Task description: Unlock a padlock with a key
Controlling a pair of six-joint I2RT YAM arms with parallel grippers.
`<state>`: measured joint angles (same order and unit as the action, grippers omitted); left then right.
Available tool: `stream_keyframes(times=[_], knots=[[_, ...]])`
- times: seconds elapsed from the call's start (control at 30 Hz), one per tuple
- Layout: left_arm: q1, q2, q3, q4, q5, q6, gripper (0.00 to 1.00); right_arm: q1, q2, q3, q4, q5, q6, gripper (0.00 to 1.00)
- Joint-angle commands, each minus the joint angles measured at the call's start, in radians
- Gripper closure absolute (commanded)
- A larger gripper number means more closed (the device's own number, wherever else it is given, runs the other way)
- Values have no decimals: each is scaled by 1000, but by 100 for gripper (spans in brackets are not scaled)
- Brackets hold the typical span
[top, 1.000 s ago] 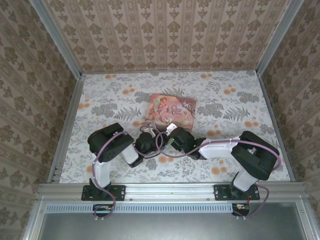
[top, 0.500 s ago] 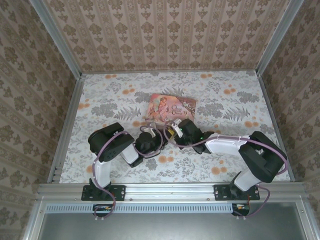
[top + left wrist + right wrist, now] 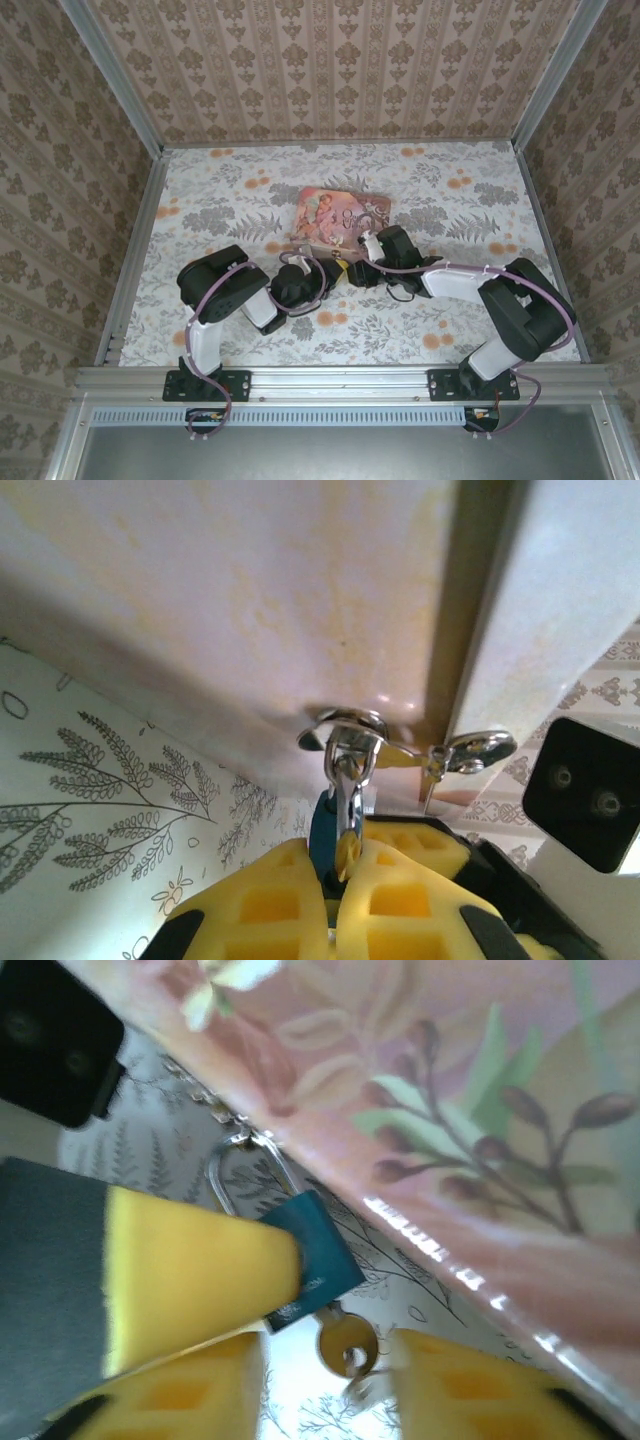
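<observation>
- Letting go is the new thing: the right gripper (image 3: pixel 325 1365) has its fingers part way open with nothing in them. The key (image 3: pixel 347 1345) sits between them, stuck in the bottom of the padlock (image 3: pixel 315 1250).
- The left gripper (image 3: pixel 345 865) is squeezed shut on the padlock. It holds it against the near side of the pink tin (image 3: pixel 450 1110), about halfway between the left and right edges of the table (image 3: pixel 200 200).
- That likely means the key is in and needs no more holding. The view is blurry, so I cannot tell if the loop (image 3: pixel 213 1185) has popped free; it looks shut.
- A second ago the right gripper was pinched shut and closer to the near edge of the table. Now it is farther in, by the tin. The left arm has not moved.
</observation>
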<state>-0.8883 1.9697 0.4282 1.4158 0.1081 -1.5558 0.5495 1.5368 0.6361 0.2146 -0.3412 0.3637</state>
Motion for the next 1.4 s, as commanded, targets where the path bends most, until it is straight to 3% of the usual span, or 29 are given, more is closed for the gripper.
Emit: stream_keyframes(times=[0.0, 0.27, 0.6, 0.87, 1.1, 1.37], knots=[[1, 44, -18, -113, 8, -20, 100, -32, -83, -52, 125, -49, 102, 43], [2, 44, -19, -114, 13, -15, 100, -65, -95, -143, 222, -44, 205, 42], [3, 60, -29, -115, 26, 15, 100, -83, -22, -116, 313, -19, 277, 43], [2, 41, -53, -115, 19, 51, 60, -110, 15, -101, 354, -14, 320, 44], [6, -27, -93, -117, 2, 76, 47, -120, 40, -89, 378, -24, 334, 44], [18, -119, -103, -154, 7, 102, 40, -137, 60, -57, 372, -23, 333, 45]])
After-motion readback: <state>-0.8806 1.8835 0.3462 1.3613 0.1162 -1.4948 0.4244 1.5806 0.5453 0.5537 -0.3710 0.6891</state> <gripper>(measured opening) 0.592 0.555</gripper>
